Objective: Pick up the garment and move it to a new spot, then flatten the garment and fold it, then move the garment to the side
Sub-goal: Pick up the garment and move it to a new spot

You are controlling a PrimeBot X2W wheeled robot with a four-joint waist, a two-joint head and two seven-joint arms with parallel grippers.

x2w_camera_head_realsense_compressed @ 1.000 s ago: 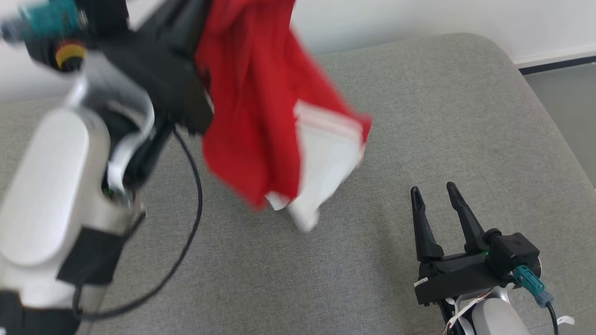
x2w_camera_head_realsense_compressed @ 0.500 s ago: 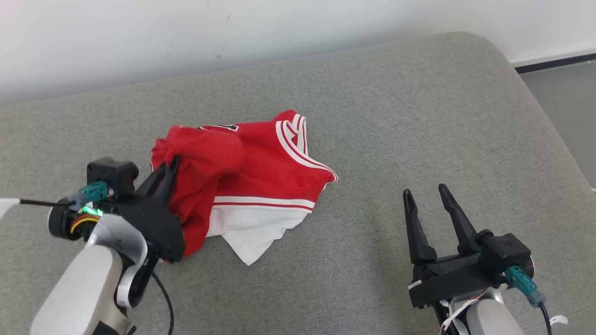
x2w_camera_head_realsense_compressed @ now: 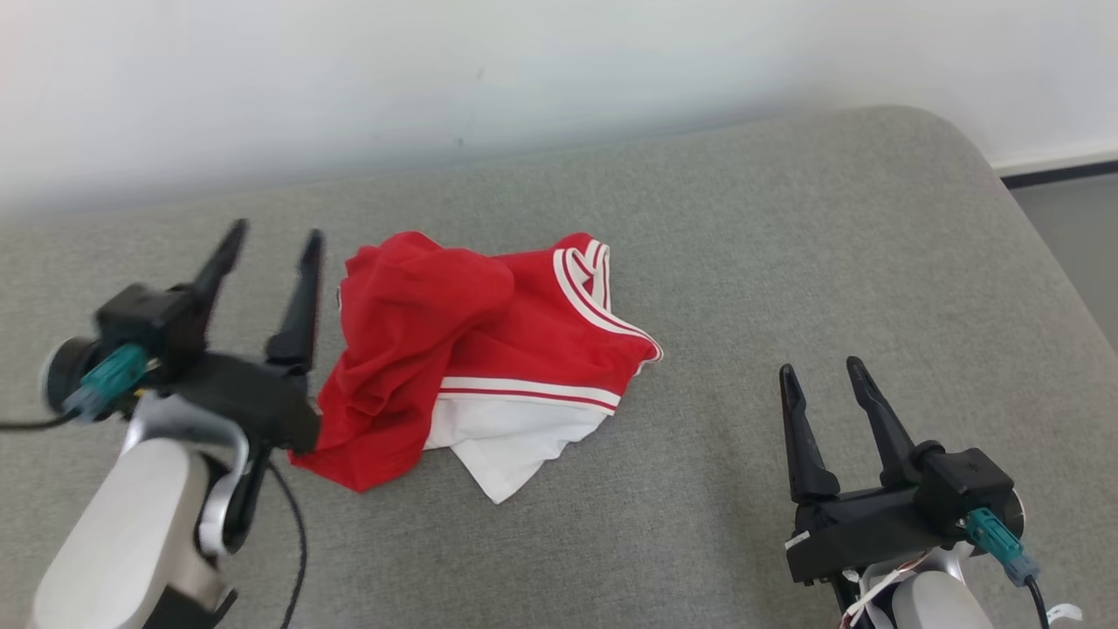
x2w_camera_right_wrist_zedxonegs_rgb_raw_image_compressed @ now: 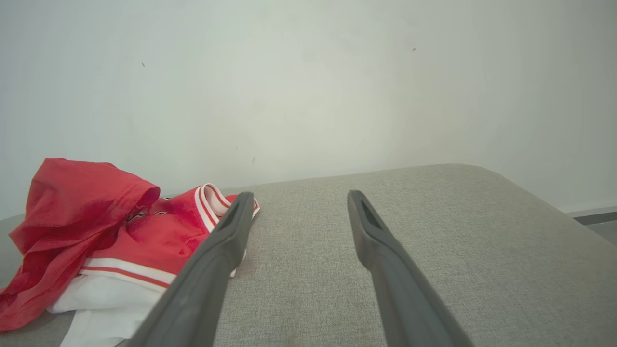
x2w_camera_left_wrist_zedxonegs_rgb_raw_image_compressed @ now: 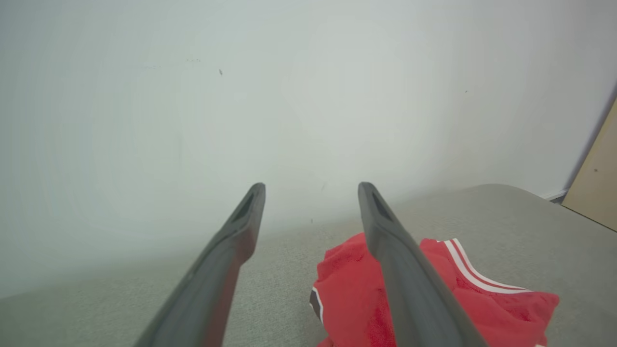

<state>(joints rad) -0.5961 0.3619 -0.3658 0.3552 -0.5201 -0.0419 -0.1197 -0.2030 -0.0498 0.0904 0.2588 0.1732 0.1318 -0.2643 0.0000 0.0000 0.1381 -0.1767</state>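
The garment (x2w_camera_head_realsense_compressed: 472, 349), red with white trim and a white lower part, lies crumpled on the grey cushioned surface (x2w_camera_head_realsense_compressed: 786, 245). It also appears in the left wrist view (x2w_camera_left_wrist_zedxonegs_rgb_raw_image_compressed: 448, 299) and in the right wrist view (x2w_camera_right_wrist_zedxonegs_rgb_raw_image_compressed: 96, 231). My left gripper (x2w_camera_head_realsense_compressed: 272, 236) stands open just left of the garment, nothing between its fingers (x2w_camera_left_wrist_zedxonegs_rgb_raw_image_compressed: 241, 226). My right gripper (x2w_camera_head_realsense_compressed: 819, 367) stands open well to the garment's right, empty, its fingers (x2w_camera_right_wrist_zedxonegs_rgb_raw_image_compressed: 366, 226) over bare cushion.
A white wall (x2w_camera_head_realsense_compressed: 524, 70) runs behind the cushion. The cushion's rounded right corner drops to a grey floor (x2w_camera_head_realsense_compressed: 1074, 227) with a dark skirting strip. A tan panel (x2w_camera_left_wrist_zedxonegs_rgb_raw_image_compressed: 597, 183) stands at the far right in the left wrist view.
The left gripper brought the hanging garment down onto the cushion, let it go and opened, then drew back to the garment's left. The head camera has shifted a little. The right gripper kept still.
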